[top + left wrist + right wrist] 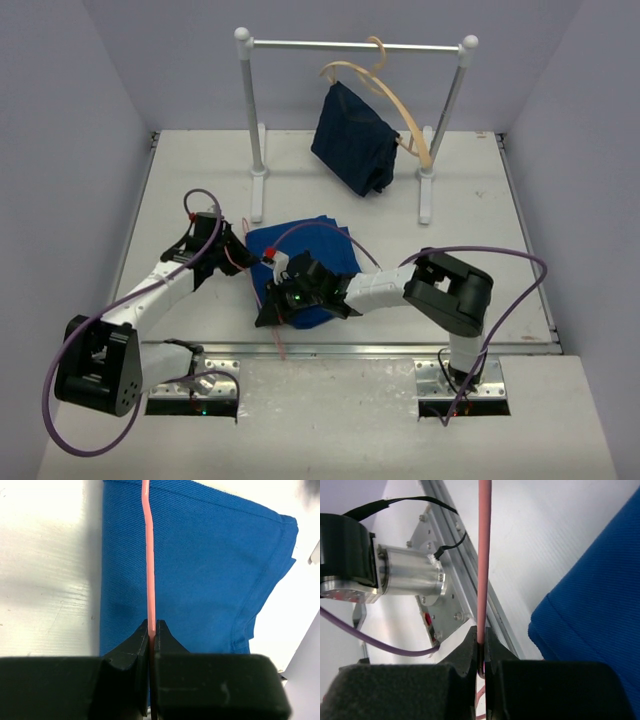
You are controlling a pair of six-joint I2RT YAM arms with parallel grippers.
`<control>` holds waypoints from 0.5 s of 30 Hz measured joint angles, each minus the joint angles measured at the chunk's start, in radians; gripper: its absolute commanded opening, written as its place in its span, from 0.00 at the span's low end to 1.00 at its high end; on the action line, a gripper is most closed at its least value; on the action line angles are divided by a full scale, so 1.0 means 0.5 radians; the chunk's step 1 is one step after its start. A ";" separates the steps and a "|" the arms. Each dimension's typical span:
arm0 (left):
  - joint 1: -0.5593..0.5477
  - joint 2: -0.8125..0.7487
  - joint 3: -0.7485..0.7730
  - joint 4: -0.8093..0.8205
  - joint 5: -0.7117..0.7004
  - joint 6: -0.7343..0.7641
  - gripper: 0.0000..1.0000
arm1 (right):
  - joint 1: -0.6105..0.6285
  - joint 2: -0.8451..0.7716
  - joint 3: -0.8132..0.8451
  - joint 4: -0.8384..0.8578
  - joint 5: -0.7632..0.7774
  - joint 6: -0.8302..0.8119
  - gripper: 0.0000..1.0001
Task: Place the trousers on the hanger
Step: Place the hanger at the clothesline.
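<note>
The soft, limp trousers [310, 240] lie folded by the middle of the tabletop's [200, 180] near edge, probably best taken at a hem, while left gripper [152, 630] and right gripper [482, 639] each pinch the light, springy wire hanger [149, 570].

Top camera overlooks the table [200, 180]; 2 wrist cameras closely share the hanger [149, 570].
</note>
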 measured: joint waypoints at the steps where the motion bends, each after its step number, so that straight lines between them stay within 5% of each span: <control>1: 0.000 -0.003 0.000 -0.001 0.000 0.004 0.04 | -0.006 0.007 -0.013 0.044 -0.027 0.008 0.00; 4: 0.001 -0.022 0.000 -0.009 -0.004 0.016 0.18 | -0.027 0.054 -0.022 0.173 -0.137 0.059 0.00; 5: 0.003 -0.031 0.000 -0.015 -0.014 0.025 0.32 | -0.035 0.076 -0.023 0.231 -0.187 0.091 0.00; 8: 0.013 -0.063 0.003 -0.037 -0.071 0.043 0.93 | -0.057 0.159 -0.025 0.425 -0.302 0.188 0.00; 9: 0.015 -0.070 0.008 -0.057 -0.107 0.052 1.00 | -0.064 0.181 -0.025 0.471 -0.329 0.209 0.00; 15: 0.128 -0.072 0.117 -0.286 -0.352 0.053 1.00 | -0.077 0.212 -0.025 0.591 -0.359 0.284 0.00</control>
